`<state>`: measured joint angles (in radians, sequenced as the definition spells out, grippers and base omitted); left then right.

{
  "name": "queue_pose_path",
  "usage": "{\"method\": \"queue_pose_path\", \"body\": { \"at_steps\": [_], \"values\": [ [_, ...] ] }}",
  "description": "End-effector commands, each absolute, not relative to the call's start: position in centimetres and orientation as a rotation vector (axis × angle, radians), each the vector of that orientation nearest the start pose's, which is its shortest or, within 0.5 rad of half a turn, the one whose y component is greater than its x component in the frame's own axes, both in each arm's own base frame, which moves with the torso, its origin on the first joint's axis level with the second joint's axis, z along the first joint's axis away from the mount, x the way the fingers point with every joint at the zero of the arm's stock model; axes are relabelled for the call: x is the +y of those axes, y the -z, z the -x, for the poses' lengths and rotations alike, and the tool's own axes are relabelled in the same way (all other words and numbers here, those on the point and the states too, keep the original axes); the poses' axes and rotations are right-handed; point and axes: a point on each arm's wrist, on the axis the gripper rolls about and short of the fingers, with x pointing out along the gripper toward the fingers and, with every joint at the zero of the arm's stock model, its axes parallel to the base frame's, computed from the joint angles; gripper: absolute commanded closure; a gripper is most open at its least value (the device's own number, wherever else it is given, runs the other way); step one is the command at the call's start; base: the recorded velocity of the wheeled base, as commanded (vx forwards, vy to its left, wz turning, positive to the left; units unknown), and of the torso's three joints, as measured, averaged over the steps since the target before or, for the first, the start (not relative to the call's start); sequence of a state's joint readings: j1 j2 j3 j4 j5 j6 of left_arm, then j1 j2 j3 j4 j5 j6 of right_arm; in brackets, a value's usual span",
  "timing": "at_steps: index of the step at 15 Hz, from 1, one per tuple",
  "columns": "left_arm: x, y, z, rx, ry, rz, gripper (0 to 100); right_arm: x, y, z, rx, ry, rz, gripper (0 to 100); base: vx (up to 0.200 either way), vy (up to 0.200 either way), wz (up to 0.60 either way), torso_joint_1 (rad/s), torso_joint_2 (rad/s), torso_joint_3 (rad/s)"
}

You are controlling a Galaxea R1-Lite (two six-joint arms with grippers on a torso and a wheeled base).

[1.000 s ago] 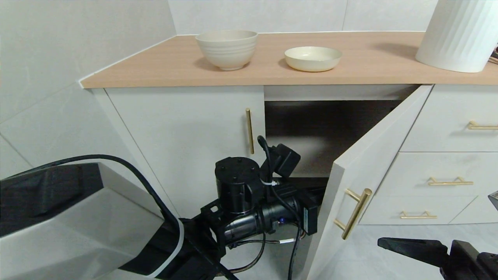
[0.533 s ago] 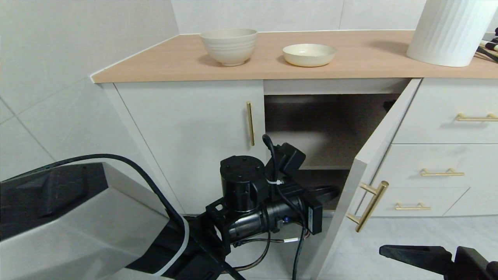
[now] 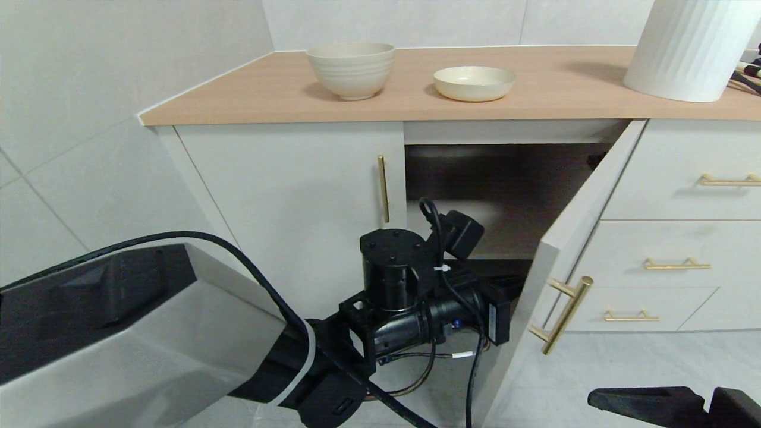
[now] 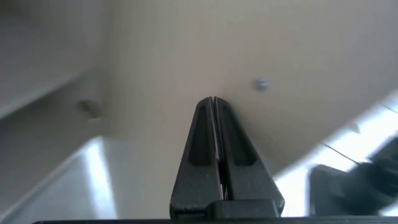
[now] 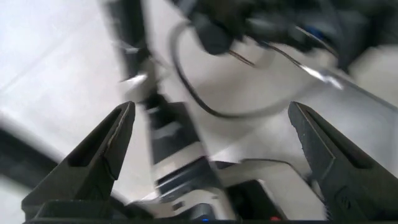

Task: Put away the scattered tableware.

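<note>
On the countertop (image 3: 267, 95), well above both grippers, the deep bowl (image 3: 351, 68) and the shallow dish (image 3: 474, 82) are set apart. Both are judged rigid, smooth and breakable, so a pinch over the rim is advised. The left gripper (image 4: 213, 102) is pressed closed and the right gripper (image 5: 210, 109) is spread wide

You have two pieces of tableware on the wooden counter (image 3: 267, 95). The first is a deep bowl (image 3: 351, 68), beige, with fine horizontal ribs around its wall. It stands upright on its small foot, toward the left end of the counter and about midway between the front edge and the back edge. The second is a shallow dish (image 3: 474, 82), cream-coloured and glossy inside. It sits flat, open side up, to the right of the bowl, near it but not touching.
</note>
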<state>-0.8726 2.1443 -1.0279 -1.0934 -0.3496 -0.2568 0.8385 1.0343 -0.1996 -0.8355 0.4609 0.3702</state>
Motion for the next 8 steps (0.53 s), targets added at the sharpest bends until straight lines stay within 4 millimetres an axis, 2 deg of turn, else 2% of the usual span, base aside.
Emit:
{"method": "queue_pose_path", "body": {
  "at_steps": [1,2,3,6,8],
  "values": [
    [-34.5,-13.1,-21.9,0.171,1.317,0.212,100,8.6,-19.1,-5.7,0.149,-1.385,-0.328,0,0.0,0.0,0.0,0.0,0.0,0.0],
    [-35.6,-13.6,-20.1,0.164,1.365,0.215,100,8.0,-19.5,-5.1,0.115,-1.454,-0.327,0,0.0,0.0,0.0,0.0,0.0,0.0],
    [-35.7,-13.7,-20.0,0.162,1.365,0.215,100,7.7,-19.6,-4.8,0.103,-1.498,-0.321,0,0.0,0.0,0.0,0.0,0.0,0.0],
    [-34.1,-14.2,-22.0,0.127,1.246,0.231,100,7.9,-19.3,-5.1,0.133,-1.493,-0.316,0,0.0,0.0,0.0,0.0,0.0,0.0],
    [-31.7,-15.5,-23.2,0.082,1.158,0.246,100,8.4,-19.1,-5.5,0.166,-1.469,-0.318,0,0.0,0.0,0.0,0.0,0.0,0.0]
  ]
}}
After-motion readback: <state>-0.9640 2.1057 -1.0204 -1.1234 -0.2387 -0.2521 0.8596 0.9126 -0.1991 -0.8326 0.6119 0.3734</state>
